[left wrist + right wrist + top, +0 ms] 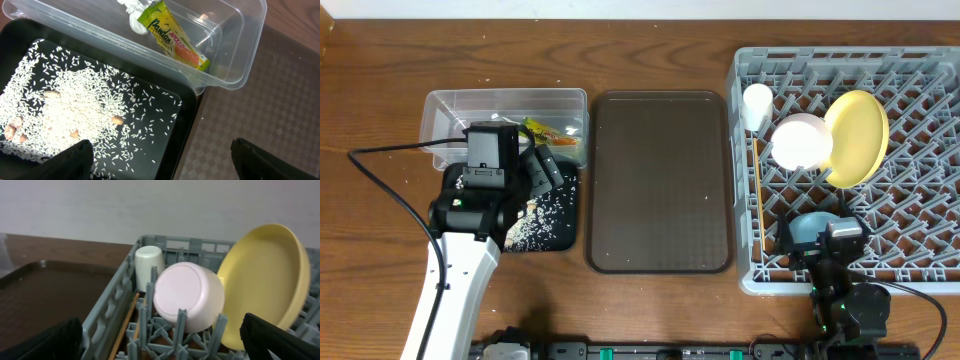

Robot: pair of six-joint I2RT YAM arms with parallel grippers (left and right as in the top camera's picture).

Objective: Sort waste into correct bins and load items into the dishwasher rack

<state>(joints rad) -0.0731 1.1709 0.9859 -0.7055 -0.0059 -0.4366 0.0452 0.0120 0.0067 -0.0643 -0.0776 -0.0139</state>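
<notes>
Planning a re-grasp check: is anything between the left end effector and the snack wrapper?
Only the near wall of the clear tub: the snack wrapper lies inside, just beyond that wall, while the open left end effector hangs over the black tray beside it. Nothing covers the wrapper from above.

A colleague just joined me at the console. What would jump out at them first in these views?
Probably the bright yellow plate, propped on its edge in the grey rack at the right, beside an upturned pale bowl. Next comes the white rice scattered across the black tray at the left, and the green-and-orange wrapper lying in the clear tub just beyond it.
</notes>
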